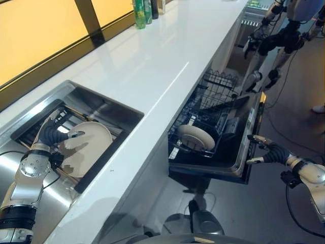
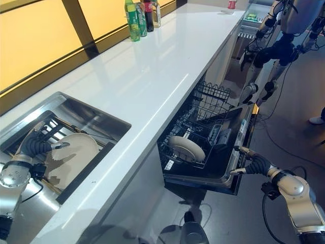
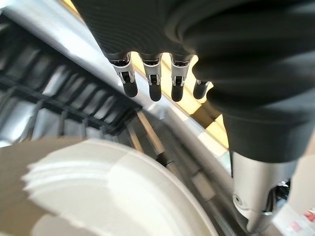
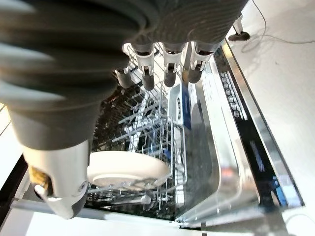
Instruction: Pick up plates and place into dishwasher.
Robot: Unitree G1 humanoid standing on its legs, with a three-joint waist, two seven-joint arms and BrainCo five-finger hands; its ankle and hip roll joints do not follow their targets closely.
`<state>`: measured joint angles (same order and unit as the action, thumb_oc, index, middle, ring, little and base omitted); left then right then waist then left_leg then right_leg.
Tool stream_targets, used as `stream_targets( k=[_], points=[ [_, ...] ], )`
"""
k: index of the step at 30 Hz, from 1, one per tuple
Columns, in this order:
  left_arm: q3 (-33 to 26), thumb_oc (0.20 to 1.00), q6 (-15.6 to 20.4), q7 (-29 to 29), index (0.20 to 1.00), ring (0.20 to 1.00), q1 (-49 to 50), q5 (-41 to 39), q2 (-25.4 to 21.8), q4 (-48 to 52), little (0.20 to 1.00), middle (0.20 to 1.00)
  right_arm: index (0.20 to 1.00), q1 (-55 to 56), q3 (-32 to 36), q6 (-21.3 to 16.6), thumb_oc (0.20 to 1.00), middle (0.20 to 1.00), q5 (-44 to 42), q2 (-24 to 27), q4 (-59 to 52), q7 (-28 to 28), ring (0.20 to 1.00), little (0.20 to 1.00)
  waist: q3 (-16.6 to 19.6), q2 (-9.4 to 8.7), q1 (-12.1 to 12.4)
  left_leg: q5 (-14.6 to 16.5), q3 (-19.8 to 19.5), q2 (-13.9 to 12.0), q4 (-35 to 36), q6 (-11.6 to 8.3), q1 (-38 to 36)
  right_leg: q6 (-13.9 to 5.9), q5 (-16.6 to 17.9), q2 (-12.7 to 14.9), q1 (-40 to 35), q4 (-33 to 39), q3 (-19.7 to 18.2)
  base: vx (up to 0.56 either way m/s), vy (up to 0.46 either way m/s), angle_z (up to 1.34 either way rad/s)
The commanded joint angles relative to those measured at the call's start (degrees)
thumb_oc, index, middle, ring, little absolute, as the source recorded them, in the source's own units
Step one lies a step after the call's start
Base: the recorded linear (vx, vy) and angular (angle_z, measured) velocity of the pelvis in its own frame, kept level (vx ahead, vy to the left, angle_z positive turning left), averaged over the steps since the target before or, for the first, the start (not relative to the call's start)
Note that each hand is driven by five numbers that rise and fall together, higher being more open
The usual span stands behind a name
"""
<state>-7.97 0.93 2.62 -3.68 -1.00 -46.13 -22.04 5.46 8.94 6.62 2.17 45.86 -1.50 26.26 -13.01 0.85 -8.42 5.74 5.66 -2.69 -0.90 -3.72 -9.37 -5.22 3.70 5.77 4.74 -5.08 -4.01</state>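
A long white counter (image 1: 152,71) runs away from the robot, with a steel sink (image 1: 109,109) set into it on the robot's left and an open dishwasher (image 1: 238,152) below its front edge on the right. In the sink, a cream plate (image 1: 89,147) leans at an angle on a dark rack (image 1: 63,118). The left hand (image 1: 56,133) hangs just over the plate's far left rim, its fingers straight and relaxed, gripping nothing; the thumb reaches out above the plate's rim. From the left wrist camera the fingertips (image 3: 153,91) point past the plate's edge toward the rack, with the plate off to one side of the palm. So the plate to be lifted sits below and toward the robot's right of this hand, and the left hand is by far the nearer one. A second plate (image 1: 195,137) already stands on edge in the dishwasher's lower rack (image 1: 203,109). The right hand (image 1: 269,151) hovers beside the outer edge of the lowered dishwasher door, fingers loose and empty, well apart from the sink. Green bottles (image 1: 140,13) stand far back on the counter, and another robot (image 1: 284,35) stands in the distance.
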Motion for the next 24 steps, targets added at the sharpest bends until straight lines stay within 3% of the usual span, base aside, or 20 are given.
stream_targets(
  k=[1, 10, 18, 24],
  points=[
    [-0.12, 1.0, -1.43, 1.8, 1.0, 1.0, -5.88, 1.34, -4.52, -4.06, 1.0, 1.0, 1.0, -3.14, 0.58, -1.54, 1.0, 1.0, -1.78, 2.86, -0.87, -1.18, 1.0, 1.0, 0.73, -0.91, 0.21, -3.48, -2.88, 2.19, -4.15, 2.56, 8.38, -4.52, -1.42, 4.52, -0.93, -3.57, -1.1, -0.01, 0.048, -0.08],
    [3.33, 1.0, -6.37, -0.14, 1.0, 1.0, -8.15, 6.17, -8.15, -13.87, 1.0, 1.0, 1.0, -3.54, 0.12, -2.6, 1.0, 1.0, -3.52, 5.31, -1.43, -1.28, 1.0, 1.0, -0.86, -0.52, -0.48, -3.86, -2.01, 2.09, -3.74, 2.36, 8.86, -4.65, -0.92, 4.85, -0.47, -2.68, -0.84, 0.0, 0.027, -0.02],
    [3.54, 1.0, -6.99, 2.56, 1.0, 1.0, -9.45, 10.04, -10.47, -16.55, 1.0, 1.0, 1.0, -3.17, 0.3, -2.46, 1.0, 1.0, -4.59, 6.86, -1.25, -1.37, 1.0, 1.0, -1.83, -1.04, -0.86, -3.92, -1.52, 2.06, -4.44, 2.3, 9.76, -4.61, -0.92, 4.78, 0.52, -3.26, -1.08, 0.01, 0.021, 0.01],
    [5.64, 1.0, -7.61, 0.48, 1.0, 1.0, -12.68, 6.59, -10.78, -17.28, 1.0, 1.0, 1.0, -5.23, -1.49, -2.2, 1.0, 1.0, -5.46, 6.96, -1.19, -3.14, 1.0, 1.0, -4.09, -1.3, -1.04, -4.28, -1.27, 2.11, -4.72, 2.38, 11.28, -4.54, -0.61, 4.5, 2.18, -3.79, -1.61, -0.05, 0.019, 0.02]
  ],
)
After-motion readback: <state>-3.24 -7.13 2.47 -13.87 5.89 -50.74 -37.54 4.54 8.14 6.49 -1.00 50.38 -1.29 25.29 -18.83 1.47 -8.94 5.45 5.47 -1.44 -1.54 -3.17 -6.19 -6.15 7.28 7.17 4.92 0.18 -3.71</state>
